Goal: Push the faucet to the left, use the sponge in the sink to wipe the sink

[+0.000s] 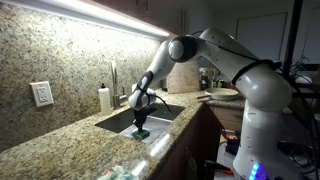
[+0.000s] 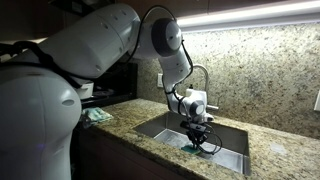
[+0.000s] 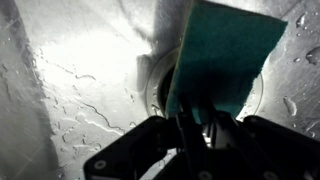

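Observation:
My gripper (image 1: 142,125) reaches down into the grey steel sink (image 1: 120,120) and is closing on the teal-blue sponge (image 1: 143,133). In the wrist view the sponge (image 3: 222,55) lies flat under the fingertips (image 3: 200,118), over the round drain of the wet sink floor (image 3: 80,80). In an exterior view the sponge (image 2: 196,147) lies under the gripper (image 2: 197,138) inside the sink (image 2: 228,158). The slim silver faucet (image 1: 113,78) rises behind the basin by the wall; it is visible in both exterior views.
A white soap dispenser (image 1: 104,99) stands beside the faucet. The speckled granite countertop (image 1: 60,140) surrounds the basin. A wall socket (image 1: 42,94) is on the backsplash. A teal cloth (image 2: 97,115) lies on the counter. Dishes (image 1: 222,95) sit further along.

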You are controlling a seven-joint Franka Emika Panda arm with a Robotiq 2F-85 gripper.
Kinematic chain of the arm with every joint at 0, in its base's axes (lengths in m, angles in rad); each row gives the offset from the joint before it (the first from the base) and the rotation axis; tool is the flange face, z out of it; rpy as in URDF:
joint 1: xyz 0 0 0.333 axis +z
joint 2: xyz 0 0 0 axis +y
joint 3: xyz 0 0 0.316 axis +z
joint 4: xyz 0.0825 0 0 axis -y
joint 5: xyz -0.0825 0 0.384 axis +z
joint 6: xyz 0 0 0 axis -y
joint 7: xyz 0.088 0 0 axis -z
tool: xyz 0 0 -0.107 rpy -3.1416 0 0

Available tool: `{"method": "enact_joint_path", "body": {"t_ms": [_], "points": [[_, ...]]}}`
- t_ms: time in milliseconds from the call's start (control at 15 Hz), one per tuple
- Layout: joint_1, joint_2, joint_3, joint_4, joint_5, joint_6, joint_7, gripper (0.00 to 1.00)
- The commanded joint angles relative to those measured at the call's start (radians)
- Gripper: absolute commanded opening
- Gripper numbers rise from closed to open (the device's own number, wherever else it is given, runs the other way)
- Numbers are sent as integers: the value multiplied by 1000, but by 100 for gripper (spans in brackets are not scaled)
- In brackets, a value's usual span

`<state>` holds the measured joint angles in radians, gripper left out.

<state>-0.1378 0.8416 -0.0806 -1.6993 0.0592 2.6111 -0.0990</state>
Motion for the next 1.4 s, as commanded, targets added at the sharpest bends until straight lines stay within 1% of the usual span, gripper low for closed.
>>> {"method": "enact_joint_path", "body": {"t_ms": [0,400,533,933,1333], "points": [[15,-78,5,-101,-14,5,34,0],[-5,-73,54,-133,20,-27,18,0],[-7,-66,53,-136,23,-17,22,0],[-12,-60,27,-162,34,-29,76,0],[-61,-69,0,-195,97,-10,132,0]]}}
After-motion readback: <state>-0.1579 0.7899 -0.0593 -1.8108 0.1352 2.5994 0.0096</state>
